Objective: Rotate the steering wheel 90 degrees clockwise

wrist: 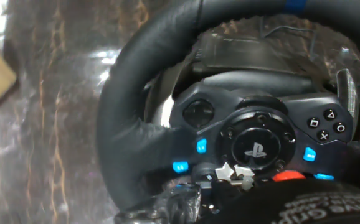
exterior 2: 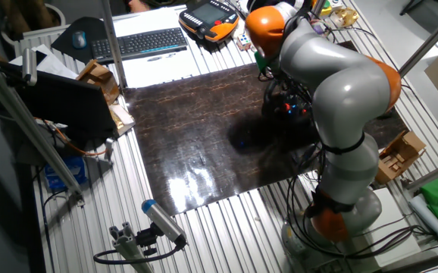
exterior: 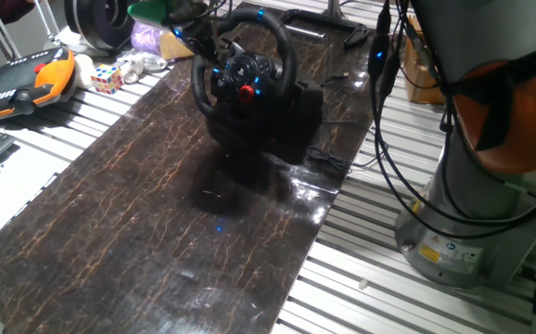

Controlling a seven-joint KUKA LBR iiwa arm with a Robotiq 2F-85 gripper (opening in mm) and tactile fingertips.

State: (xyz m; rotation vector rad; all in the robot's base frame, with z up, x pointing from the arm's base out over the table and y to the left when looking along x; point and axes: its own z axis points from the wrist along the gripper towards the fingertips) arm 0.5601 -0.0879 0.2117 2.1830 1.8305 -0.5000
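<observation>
Right at hand (exterior: 192, 28): steering wheel (exterior: 247, 65).

My grey-and-orange arm (exterior 2: 340, 91) bends over the dark marbled tabletop (exterior 2: 196, 129), hiding most of the black steering wheel (exterior 2: 289, 108) (blue lights showing).

The grey-and-orange jointed robot arm (exterior 2: 333, 83) reaches toward twelve o'clock, its black two-finger gripper (exterior: 198, 32) hidden, jaws unreadable.
</observation>
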